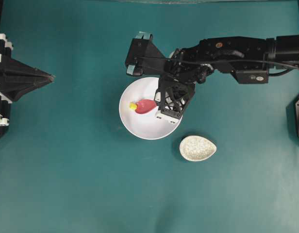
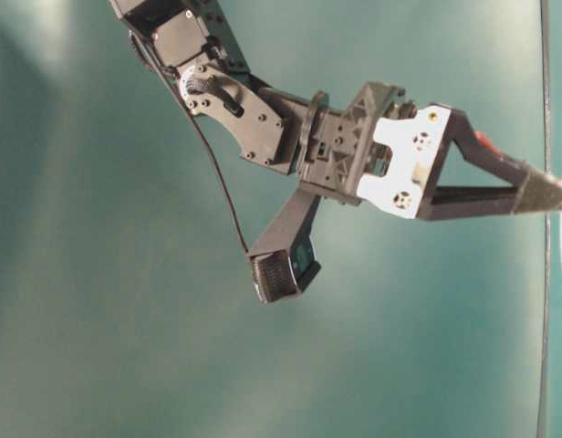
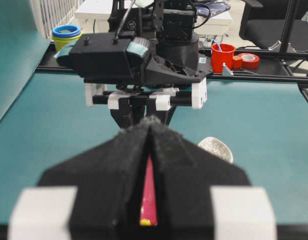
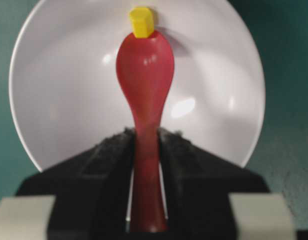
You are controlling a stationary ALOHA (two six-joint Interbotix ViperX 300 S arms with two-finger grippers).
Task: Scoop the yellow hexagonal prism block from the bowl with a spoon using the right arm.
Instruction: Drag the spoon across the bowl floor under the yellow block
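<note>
Right jaws pinching spoon, tip seemingly touching yellow block in bowl.

Teal table; white bowl near centre; speckled spoon rest just beside it

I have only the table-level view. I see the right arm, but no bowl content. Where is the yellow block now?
Observer: The yellow block lies in the white bowl, right at the tip of the spoon, not in its scoop.
Operator: Is the spoon really gripped?
Observer: Yes. In the right wrist view the right gripper clamps the handle between both fingers.
Operator: And the left gripper, is it near?
Observer: No. Overhead, the left gripper sits far at the left edge, shut and apart from the bowl.
Operator: Anything else beside the bowl?
Observer: A speckled spoon rest, apart from the rim.
</note>
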